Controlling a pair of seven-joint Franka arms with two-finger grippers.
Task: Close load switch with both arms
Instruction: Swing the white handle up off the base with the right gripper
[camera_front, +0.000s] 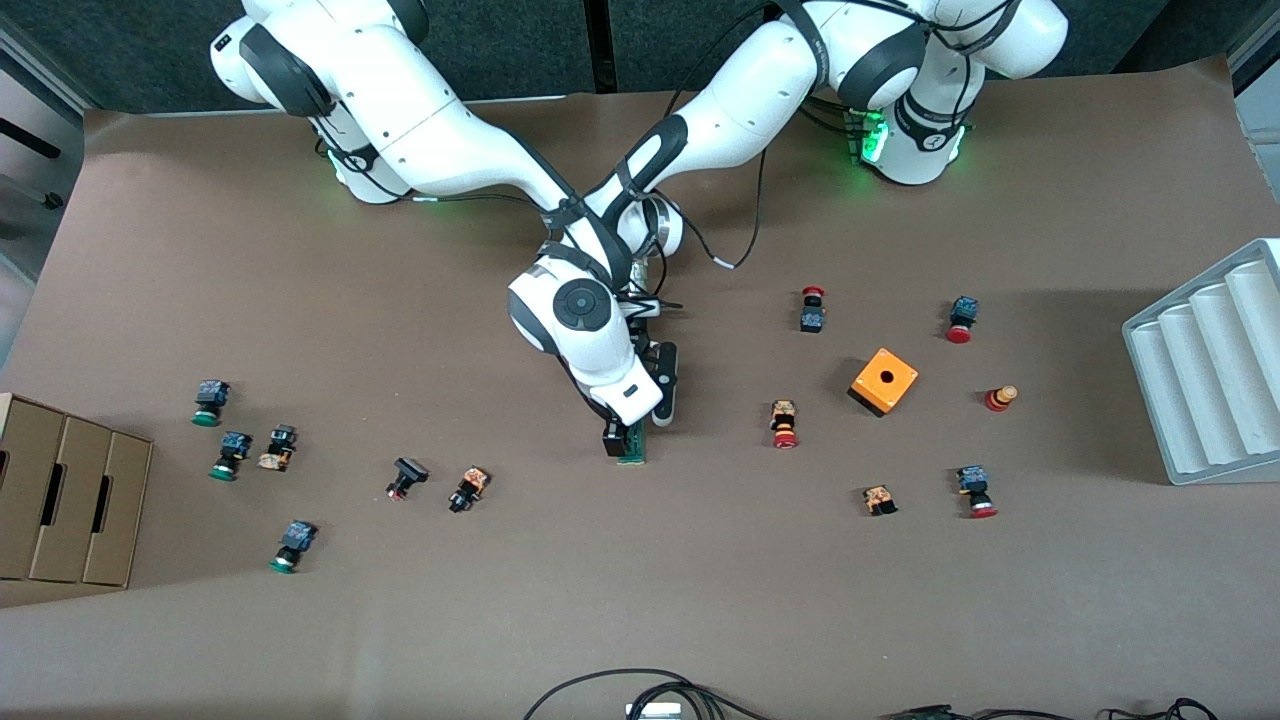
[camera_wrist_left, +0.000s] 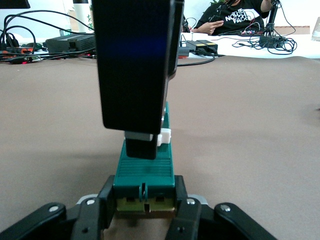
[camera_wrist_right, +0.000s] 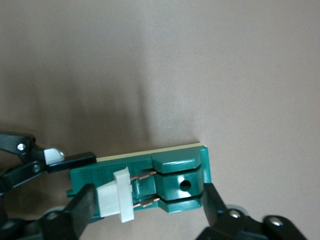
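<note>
The load switch lies on the brown table near the middle, a narrow dark-green block. In the right wrist view its white lever stands pulled out from the green body, with two copper blades bare. My right gripper comes down from above, one finger on the lever and one on the block's end. My left gripper is low and shut on the switch's end, on the end toward the robots' bases. The right gripper's black finger rests on the lever.
An orange cube and red-capped push-buttons lie toward the left arm's end. Green-capped push-buttons and a cardboard box lie toward the right arm's end. A white ribbed tray stands at the left arm's end.
</note>
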